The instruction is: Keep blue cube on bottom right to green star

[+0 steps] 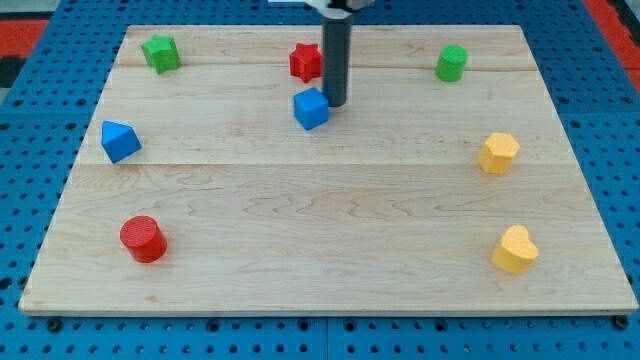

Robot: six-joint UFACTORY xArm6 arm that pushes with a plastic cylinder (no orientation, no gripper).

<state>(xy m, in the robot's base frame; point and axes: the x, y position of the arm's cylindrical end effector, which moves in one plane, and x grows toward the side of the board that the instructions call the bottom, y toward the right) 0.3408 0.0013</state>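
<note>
Blue cube (311,108): it sits near the middle of the board's top part. It is just to the view's left of my tip and a bit lower. It looks like it touches the rod.
My tip (334,104): it is the low end of a straight dark rod. It rests on the wood, right beside the blue cube, on that cube's right side in the view. It has no parts that open or close, so it grips nothing.
Green star (160,52): it is far away at the view's top left corner. The blue cube is to its right and a bit lower, well apart from it.
Red block (306,61): it is just above the blue cube, at the rod's left side. Its star shape is plain to make out.
Green cylinder (452,63): it stands at the view's top right.
Blue block (120,141): it lies at the view's left side, well apart from my tip. It has slanted sides.
Red cylinder (143,239): it stands at the view's bottom left.
Yellow block (498,152): it is at the view's right side.
Yellow heart (515,250): it is at the view's bottom right.
Wooden board (330,230): it is pale wood, and all the blocks lie on it.
Blue pegboard (30,120): it lies under the board and has many small holes.
</note>
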